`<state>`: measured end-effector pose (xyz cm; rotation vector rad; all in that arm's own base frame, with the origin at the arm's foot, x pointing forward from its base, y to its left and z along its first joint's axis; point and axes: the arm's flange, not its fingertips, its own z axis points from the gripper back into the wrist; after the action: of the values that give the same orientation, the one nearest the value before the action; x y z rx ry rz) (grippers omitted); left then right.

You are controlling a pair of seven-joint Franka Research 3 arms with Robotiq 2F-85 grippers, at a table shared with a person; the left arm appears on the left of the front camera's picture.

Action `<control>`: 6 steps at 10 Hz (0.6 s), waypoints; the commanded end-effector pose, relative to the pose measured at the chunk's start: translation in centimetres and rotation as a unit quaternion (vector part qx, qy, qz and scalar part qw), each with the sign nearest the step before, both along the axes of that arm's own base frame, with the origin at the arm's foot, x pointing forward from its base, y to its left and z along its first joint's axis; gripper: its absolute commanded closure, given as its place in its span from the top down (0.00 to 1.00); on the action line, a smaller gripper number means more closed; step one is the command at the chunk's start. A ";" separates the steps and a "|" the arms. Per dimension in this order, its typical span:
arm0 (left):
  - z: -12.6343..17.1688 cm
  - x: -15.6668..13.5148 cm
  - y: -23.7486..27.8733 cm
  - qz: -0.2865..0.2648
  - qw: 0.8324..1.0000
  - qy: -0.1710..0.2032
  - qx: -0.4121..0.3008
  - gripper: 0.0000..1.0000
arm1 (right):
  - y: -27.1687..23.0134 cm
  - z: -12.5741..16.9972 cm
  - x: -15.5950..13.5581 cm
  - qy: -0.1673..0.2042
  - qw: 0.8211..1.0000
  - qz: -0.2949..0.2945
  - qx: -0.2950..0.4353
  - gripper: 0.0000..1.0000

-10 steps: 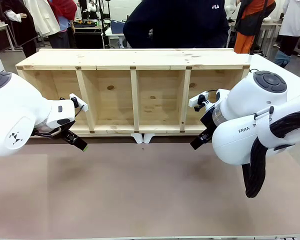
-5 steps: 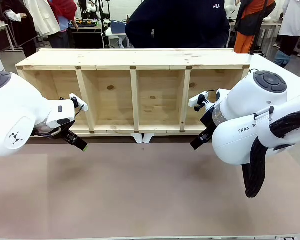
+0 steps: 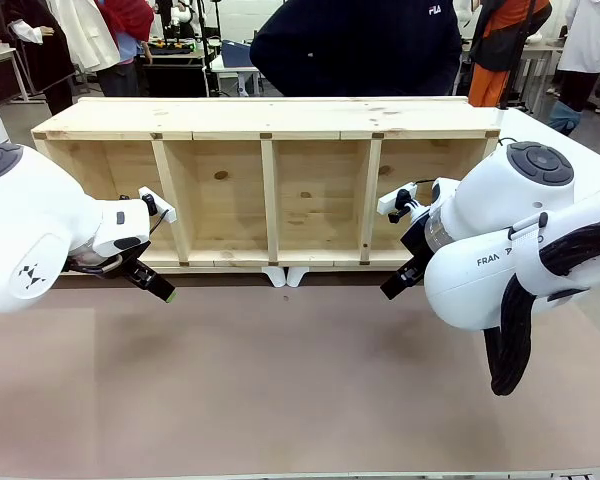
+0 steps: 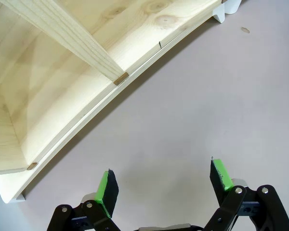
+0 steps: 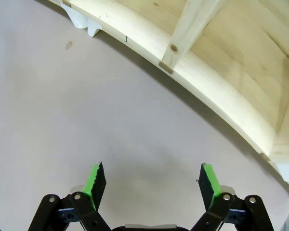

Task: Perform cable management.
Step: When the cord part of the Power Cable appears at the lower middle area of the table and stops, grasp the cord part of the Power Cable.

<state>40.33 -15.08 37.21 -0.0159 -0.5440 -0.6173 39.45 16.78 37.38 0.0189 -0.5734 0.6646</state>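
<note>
No cable lies on the table. My left gripper [image 3: 158, 287] hovers low over the brown table in front of the wooden shelf's [image 3: 270, 120] left end, open and empty. In the left wrist view the left gripper [image 4: 164, 178] has its green pads [image 4: 107, 188] wide apart over bare tabletop, with the shelf [image 4: 86, 62] beyond them. My right gripper [image 3: 392, 288] hangs in front of the shelf's right part, also open. The right wrist view has the right gripper [image 5: 151, 180] spread above the table, holding nothing, near the shelf [image 5: 221, 72].
The long shelf lies along the table's far half, with several open compartments facing me. Two small white feet [image 3: 285, 275] stick out under its front edge. A person in a dark top [image 3: 355, 45] stands behind it. The brown tabletop [image 3: 280, 380] stretches bare in front.
</note>
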 end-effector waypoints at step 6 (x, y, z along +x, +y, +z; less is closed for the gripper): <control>0.0 0.0 0.1 0.001 1.000 0.000 -0.001 1.00 | 0.0 0.0 0.0 0.000 1.000 0.000 0.000 1.00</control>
<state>40.33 -15.08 37.21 -0.0159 -0.5440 -0.6173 39.45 16.78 37.38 0.0189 -0.5734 0.6646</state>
